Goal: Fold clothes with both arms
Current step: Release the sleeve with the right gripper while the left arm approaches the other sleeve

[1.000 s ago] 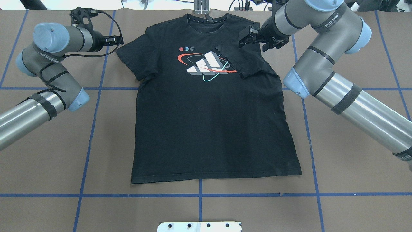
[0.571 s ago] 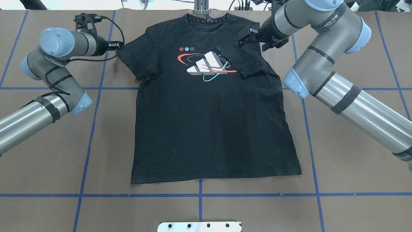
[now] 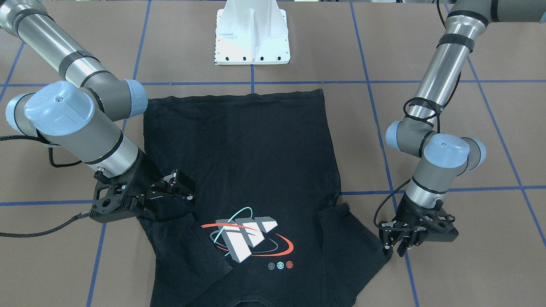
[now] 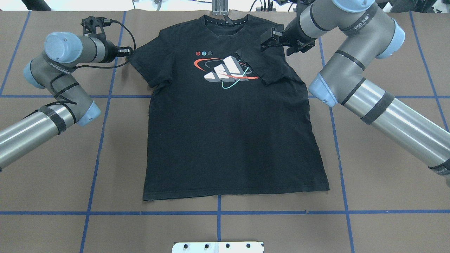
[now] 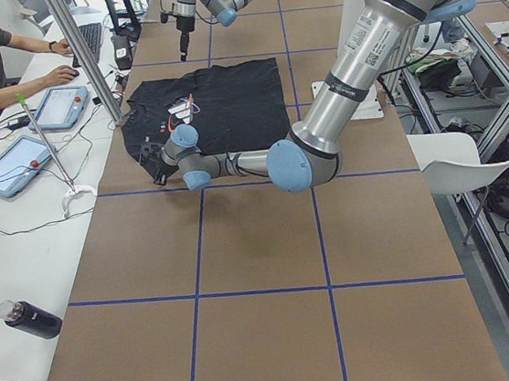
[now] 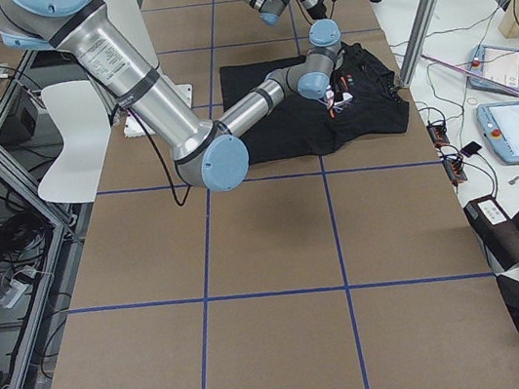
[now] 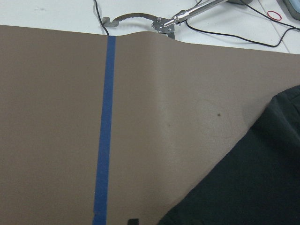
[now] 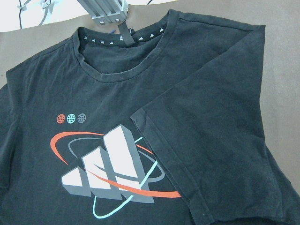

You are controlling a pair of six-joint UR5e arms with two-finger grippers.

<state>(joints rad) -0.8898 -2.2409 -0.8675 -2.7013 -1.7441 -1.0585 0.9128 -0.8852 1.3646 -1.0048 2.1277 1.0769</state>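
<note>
The black T-shirt [image 4: 228, 140] lies flat and print up on the brown table, with its collar at the far edge. The sleeve on my right [image 4: 267, 66] is folded inward over the edge of the white-grey, red and cyan print [image 4: 226, 72]; the right wrist view shows that fold [image 8: 211, 154]. My right gripper [image 4: 264, 40] hovers open and empty over that shoulder, as the front view also shows [image 3: 192, 192]. My left gripper [image 4: 129, 52] sits low at the tip of the flat left sleeve [image 4: 147, 66]. Its fingers [image 3: 403, 249] look parted at the sleeve edge.
The white pedestal base [image 3: 251, 38] stands at the near edge. A metal bracket [image 4: 219, 8] sits just beyond the collar. Blue tape lines [image 4: 102, 140] grid the table. In the left side view an operator's tablets [image 5: 61, 107] and bottles [image 5: 30, 320] sit on a side bench.
My left arm has come down and its gripper has reached the left sleeve tip. My right arm and the shirt have not moved.
</note>
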